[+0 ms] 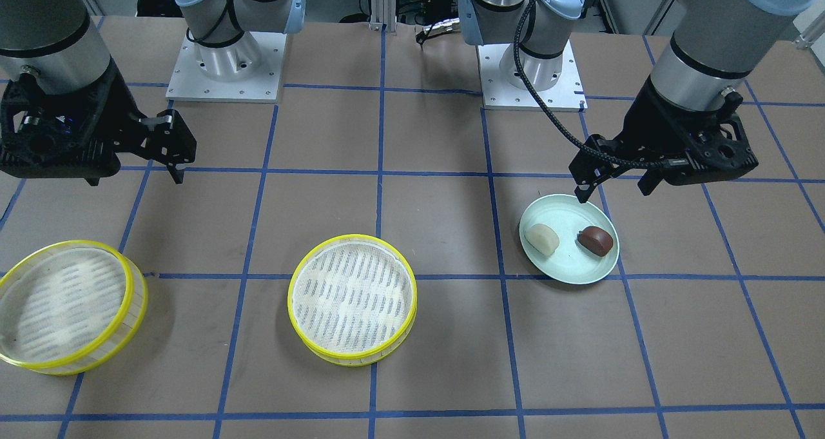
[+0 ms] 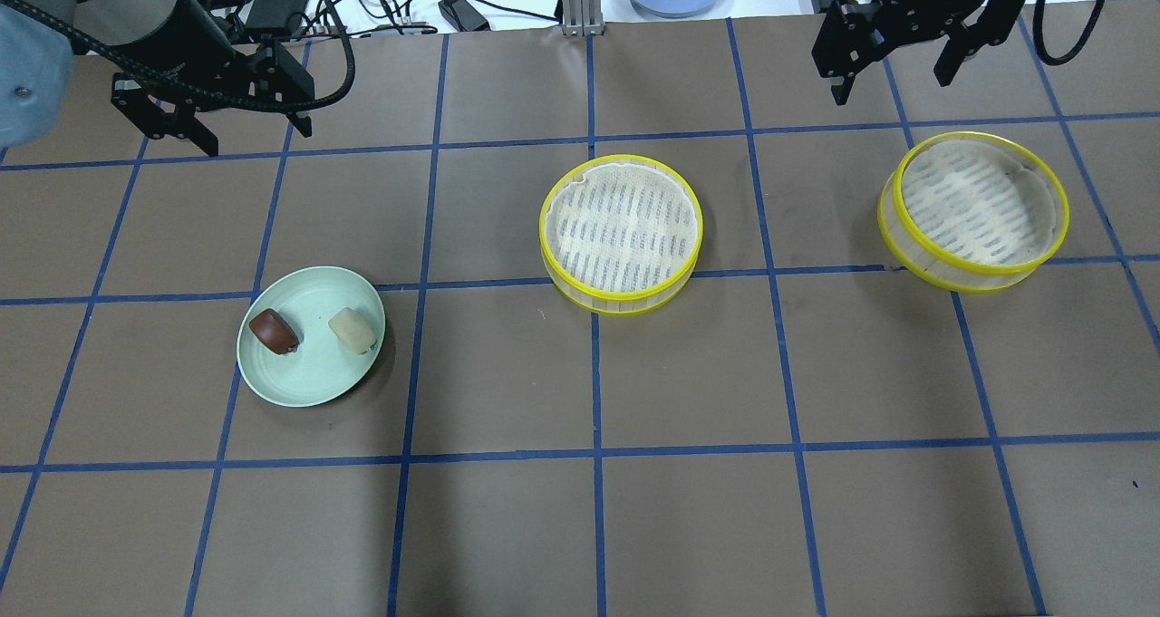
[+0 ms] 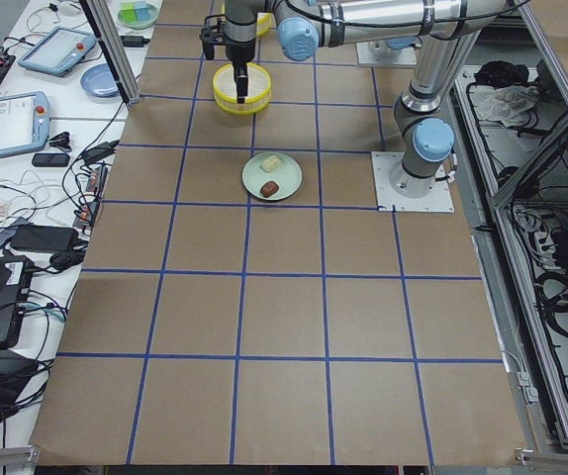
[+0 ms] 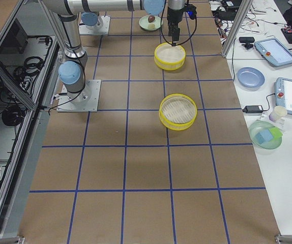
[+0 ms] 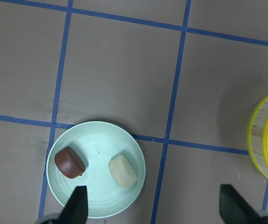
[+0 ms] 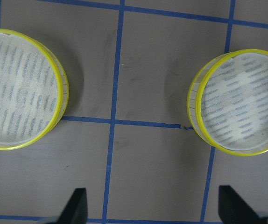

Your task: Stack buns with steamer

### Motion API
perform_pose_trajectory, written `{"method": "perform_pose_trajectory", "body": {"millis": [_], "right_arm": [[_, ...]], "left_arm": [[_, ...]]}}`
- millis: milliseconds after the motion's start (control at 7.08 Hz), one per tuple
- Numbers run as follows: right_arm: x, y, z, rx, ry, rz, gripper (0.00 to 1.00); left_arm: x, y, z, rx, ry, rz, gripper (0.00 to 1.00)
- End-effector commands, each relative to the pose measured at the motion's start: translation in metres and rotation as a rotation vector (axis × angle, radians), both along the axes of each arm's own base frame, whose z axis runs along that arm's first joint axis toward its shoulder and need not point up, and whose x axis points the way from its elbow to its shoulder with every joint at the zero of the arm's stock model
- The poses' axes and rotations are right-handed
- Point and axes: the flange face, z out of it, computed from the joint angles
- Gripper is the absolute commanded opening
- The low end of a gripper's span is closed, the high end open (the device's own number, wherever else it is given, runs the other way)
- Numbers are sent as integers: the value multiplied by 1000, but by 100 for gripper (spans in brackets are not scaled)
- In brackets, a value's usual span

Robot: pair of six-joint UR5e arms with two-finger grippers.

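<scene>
Mesh-floored yellow-rimmed steamer trays [image 1: 351, 294] [image 1: 64, 307] | mint plate [image 1: 567, 262]: cream bun [image 1: 541, 239], brown half-round bun [image 1: 595, 240] | left claw [image 2: 256, 141], right claw [image 2: 891, 90] released

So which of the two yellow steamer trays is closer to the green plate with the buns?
The middle tray, on the table's centre line. The other tray lies far out on the robot's right side, away from the plate.

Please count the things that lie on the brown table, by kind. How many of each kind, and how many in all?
Steamer trays: 2
Buns, cream and brown: 2
Green plate: 1
Total: 5
</scene>
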Motion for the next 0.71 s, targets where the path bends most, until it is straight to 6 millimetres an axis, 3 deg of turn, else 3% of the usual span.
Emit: {"method": "perform_pose_trajectory", "body": {"millis": [0,424,565], "right_arm": [[-1,0,3,-14,0,-2,100],[-8,-8,1,-44,5,59,100],[-38,-15,1,-52,8,62,100]], "left_arm": [[0,4,-1,8,2,-1,100],[16,0,-13,32,1,27,100],[25,-6,-35,74,5,20,100]]}}
